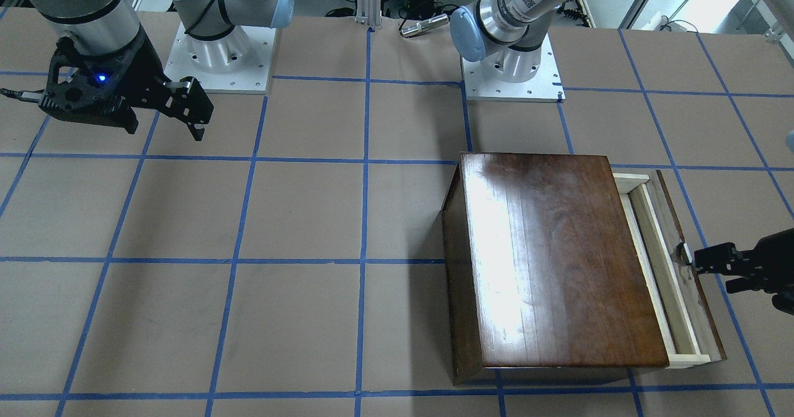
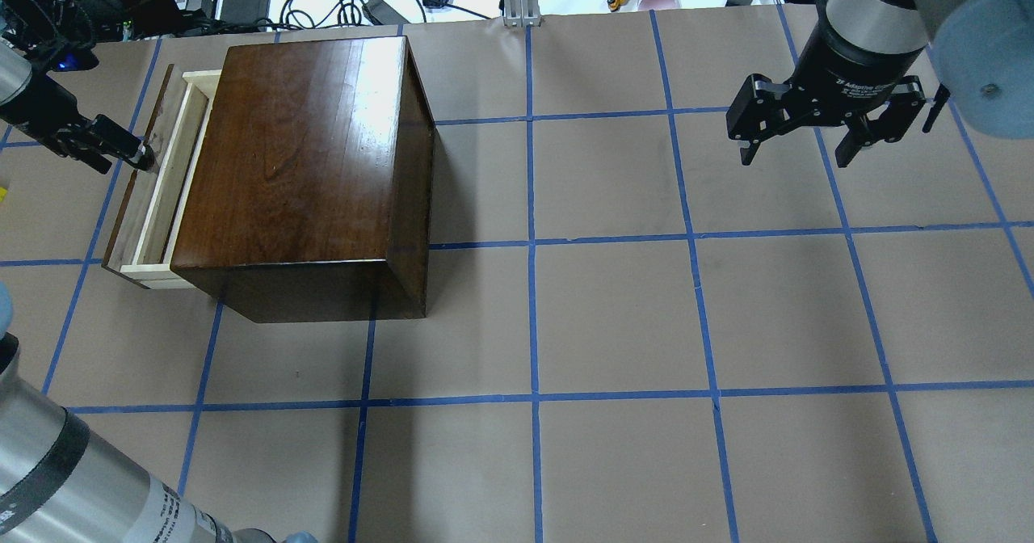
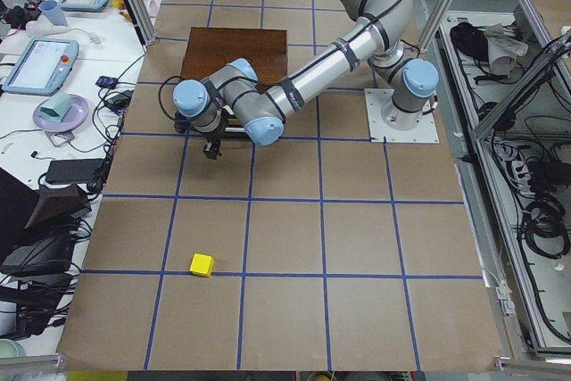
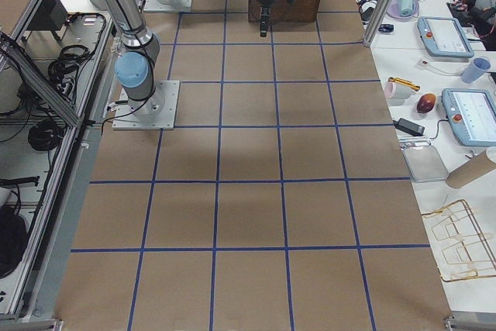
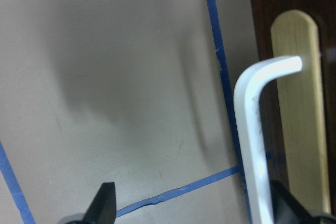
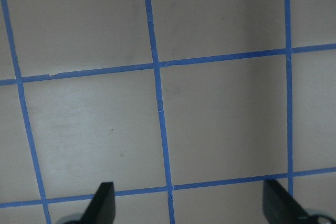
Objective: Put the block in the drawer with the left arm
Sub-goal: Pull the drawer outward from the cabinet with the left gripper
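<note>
Overhead exterior: drawer (image 2: 153,204) only partly open | left fingers (image 2: 129,151) spread by its front, right fingers (image 2: 844,143) spread, idle | block (image 3: 202,264) unpicked on counter (image 3: 285,310)

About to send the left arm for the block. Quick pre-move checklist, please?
1. Drawer open enough: only a narrow strip of tray shows; probably not ok.
2. Left gripper empty: open, at the drawer front; ok.
3. Left gripper clear of the drawer front: no, right at the handle.
4. Block located: on the table, far from the box; ok.
5. Right gripper out of the way: open, hovering apart; ok.
</note>
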